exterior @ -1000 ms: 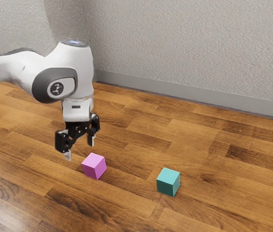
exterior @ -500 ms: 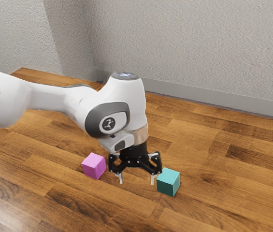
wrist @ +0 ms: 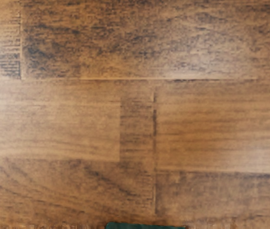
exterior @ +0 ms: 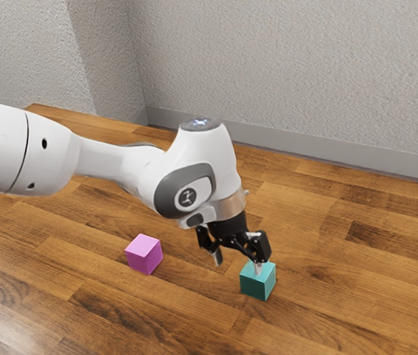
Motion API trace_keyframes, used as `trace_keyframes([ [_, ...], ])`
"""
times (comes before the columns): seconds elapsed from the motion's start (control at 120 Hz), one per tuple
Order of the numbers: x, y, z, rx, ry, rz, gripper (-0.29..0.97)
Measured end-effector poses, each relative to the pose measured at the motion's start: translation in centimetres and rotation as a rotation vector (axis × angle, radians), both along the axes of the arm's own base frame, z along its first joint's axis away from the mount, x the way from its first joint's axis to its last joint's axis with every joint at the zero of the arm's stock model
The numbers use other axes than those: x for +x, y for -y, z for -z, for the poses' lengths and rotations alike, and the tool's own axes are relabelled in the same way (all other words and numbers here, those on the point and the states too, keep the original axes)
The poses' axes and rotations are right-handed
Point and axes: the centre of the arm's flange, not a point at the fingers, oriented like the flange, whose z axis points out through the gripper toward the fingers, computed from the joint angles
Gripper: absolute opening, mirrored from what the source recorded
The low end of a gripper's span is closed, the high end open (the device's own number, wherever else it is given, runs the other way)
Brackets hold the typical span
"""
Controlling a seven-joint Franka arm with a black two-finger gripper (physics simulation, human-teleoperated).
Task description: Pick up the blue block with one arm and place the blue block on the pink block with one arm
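The blue block (exterior: pixel 258 281), a teal cube, rests on the wooden floor (exterior: pixel 356 296) toward the exterior view's right. The pink block (exterior: pixel 143 254) lies on the floor further to the exterior view's left, well apart from it. My gripper (exterior: pixel 237 259) hangs open just over the blue block's upper left edge, one fingertip (exterior: pixel 256 262) above its top face and the other off its left side. Nothing is held. In the wrist view a thin dark teal strip of the blue block (wrist: pixel 145 225) shows just under my hand.
Wooden floor planks (wrist: pixel 135 114) spread all around both blocks. A grey textured wall (exterior: pixel 305 66) with a baseboard runs along the back, and a wall corner stands at the upper left.
My arm has swung from beside the pink block toward the exterior view's right, ending over the blue block. The hand turned on the way. Neither block moved.
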Motion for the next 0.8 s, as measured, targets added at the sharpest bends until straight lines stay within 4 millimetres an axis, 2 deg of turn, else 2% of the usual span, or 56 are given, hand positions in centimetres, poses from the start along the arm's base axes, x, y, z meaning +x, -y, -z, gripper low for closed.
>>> trace_keyframes([
  [0.183, 0.8, 0.2, 1.0, 0.006, -0.020, 0.033, 0.68],
  [0.242, 1.1, 0.2, 2.0, 0.013, -0.042, 0.040, 0.68],
  [0.417, 3.2, 0.8, 3.1, 0.017, -0.047, 0.063, 0.68],
  [0.5, 3.6, 0.8, 4.0, 0.023, -0.060, 0.070, 0.68],
  [0.642, 4.2, 0.9, 4.2, 0.028, -0.056, 0.085, 0.68],
  [0.8, 4.6, 1.0, 5.2, 0.035, -0.067, 0.098, 0.68],
])
